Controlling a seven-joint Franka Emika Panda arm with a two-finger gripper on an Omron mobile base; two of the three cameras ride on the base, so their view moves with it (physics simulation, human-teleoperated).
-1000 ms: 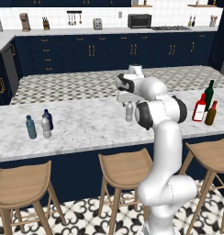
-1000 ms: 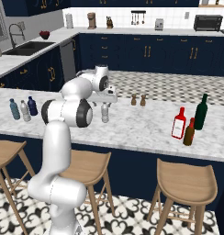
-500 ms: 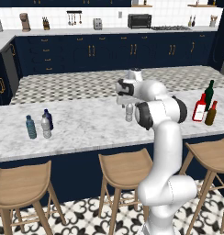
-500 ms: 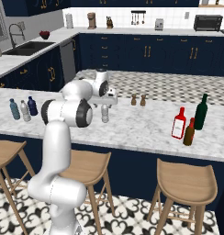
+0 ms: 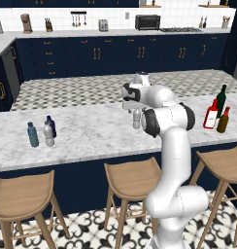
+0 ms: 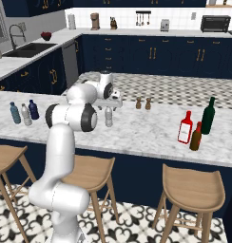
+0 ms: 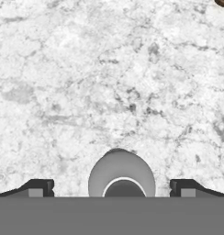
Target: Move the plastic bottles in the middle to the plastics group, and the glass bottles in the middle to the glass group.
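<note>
Clear plastic bottle: upright mid-counter, between spread fingertips of gripper; bare marble counter all round; plastics group far left; glass group far right near front edge.

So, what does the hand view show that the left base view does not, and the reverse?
Hand view: the two fingertips stand apart on both sides of the clear bottle, seen from above.

Left base view: the plastics group with one clear bottle in it, the glass group with the amber bottle.

Both: the clear bottle and the marble counter.
</note>
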